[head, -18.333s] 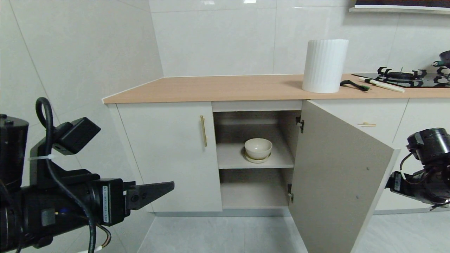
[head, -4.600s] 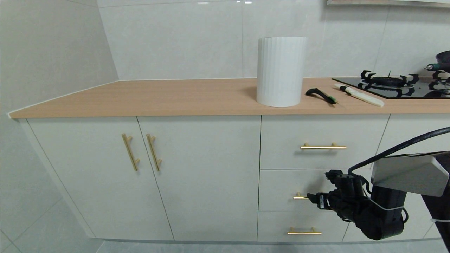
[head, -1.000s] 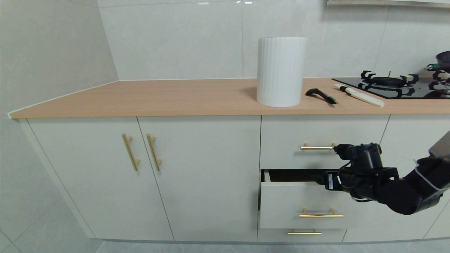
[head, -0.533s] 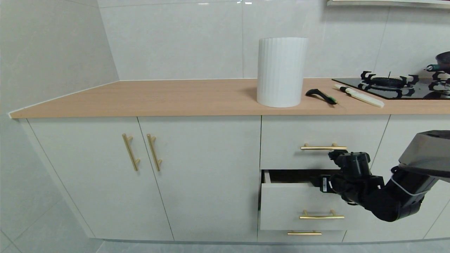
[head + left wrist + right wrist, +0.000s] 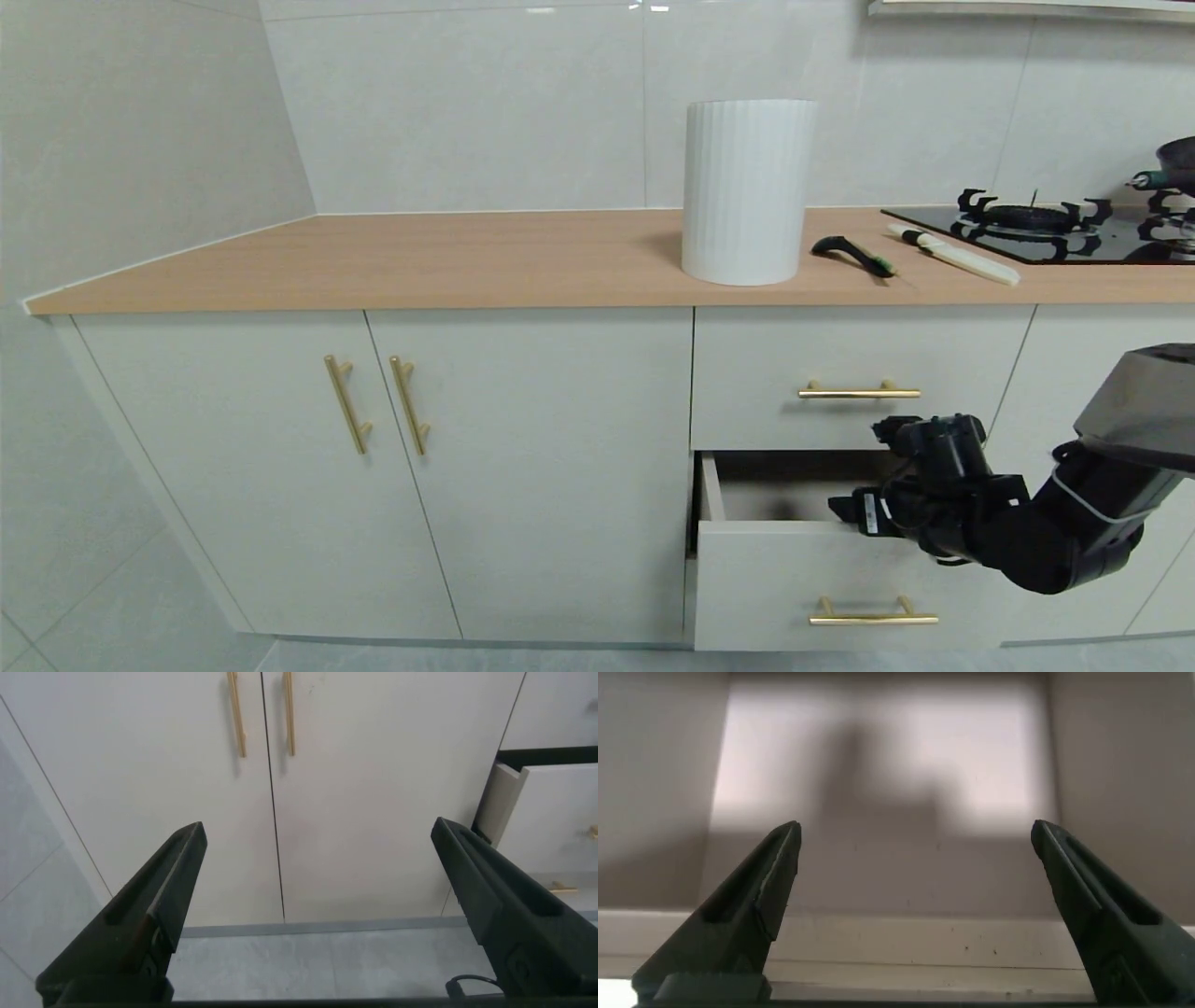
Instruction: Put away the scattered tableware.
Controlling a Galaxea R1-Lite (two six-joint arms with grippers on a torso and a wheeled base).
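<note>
My right tool [image 5: 845, 509] is lower right, fingers apart, at the drawer [image 5: 794, 579] | I'm judging the knife [image 5: 962, 257] light, stiff, perhaps brittle | pulling the drawer further open by its front's top edge.

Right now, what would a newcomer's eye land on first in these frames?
First, the pulled-out middle drawer under the counter, with the right gripper open at its mouth. Next, the tall white ribbed canister standing on the counter. Beside it, a black-handled tool and a white knife lie loose by the hob.
</note>
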